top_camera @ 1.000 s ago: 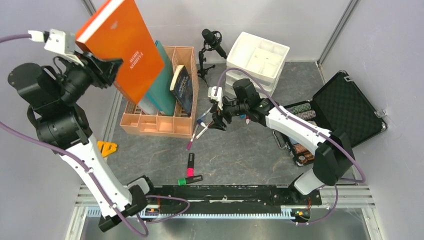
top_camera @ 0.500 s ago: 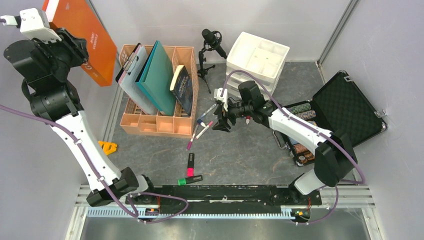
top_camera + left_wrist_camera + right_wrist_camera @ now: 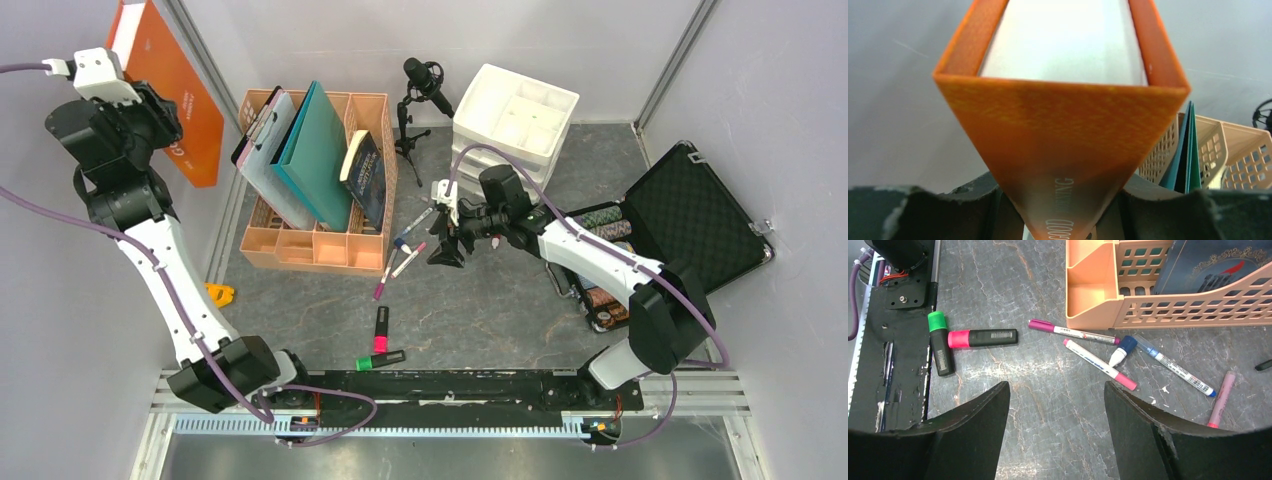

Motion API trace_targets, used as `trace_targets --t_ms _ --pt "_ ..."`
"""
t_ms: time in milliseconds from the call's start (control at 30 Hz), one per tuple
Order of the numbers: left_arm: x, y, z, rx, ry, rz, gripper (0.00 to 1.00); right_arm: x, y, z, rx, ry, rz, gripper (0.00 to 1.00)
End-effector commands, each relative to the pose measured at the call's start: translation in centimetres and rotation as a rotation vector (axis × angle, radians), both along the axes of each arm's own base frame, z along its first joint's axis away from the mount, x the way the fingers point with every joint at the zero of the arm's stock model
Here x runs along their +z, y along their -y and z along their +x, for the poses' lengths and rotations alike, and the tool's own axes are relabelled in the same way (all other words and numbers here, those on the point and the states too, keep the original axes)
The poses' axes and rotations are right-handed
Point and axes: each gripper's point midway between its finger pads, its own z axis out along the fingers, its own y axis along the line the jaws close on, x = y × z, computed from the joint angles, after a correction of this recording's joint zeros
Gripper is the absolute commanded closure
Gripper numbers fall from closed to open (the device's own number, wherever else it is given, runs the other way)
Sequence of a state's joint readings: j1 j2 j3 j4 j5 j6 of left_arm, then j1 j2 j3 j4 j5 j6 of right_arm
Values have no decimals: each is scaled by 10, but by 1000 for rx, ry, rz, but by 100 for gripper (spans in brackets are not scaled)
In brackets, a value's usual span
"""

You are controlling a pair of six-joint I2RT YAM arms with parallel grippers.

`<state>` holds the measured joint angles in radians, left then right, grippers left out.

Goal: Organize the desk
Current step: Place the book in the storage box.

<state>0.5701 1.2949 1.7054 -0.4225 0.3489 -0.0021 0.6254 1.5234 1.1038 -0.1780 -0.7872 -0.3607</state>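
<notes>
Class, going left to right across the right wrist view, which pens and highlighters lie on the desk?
green-capped highlighter → pink-capped highlighter → magenta-capped marker → pink-capped white pen → navy-and-white correction pen → blue-tipped pen → pale pink pen

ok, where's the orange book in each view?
Top external: orange book sits upper left, raised beside the wall, left of the peach organizer.
Left wrist: the book fills the centre, clamped in the left gripper; the organizer is at the right edge.
Right wrist: the book is not in it; the organizer is top right.
Shared landmark: the peach organizer.
</notes>
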Motion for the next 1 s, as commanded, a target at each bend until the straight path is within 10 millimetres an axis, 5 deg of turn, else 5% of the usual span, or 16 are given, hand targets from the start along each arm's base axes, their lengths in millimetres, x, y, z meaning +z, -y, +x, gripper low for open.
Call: trace_targets --t_ms 0,533,967 --pt "25 26 4 -154 110 96 98 17 1 0 17 39 47 25" --pt "-22 69 18 -474 99 96 98 2 4 5 10 4 31 26" --pt "-62 14 43 -245 115 177 98 -11 3 7 7 -34 13 26"
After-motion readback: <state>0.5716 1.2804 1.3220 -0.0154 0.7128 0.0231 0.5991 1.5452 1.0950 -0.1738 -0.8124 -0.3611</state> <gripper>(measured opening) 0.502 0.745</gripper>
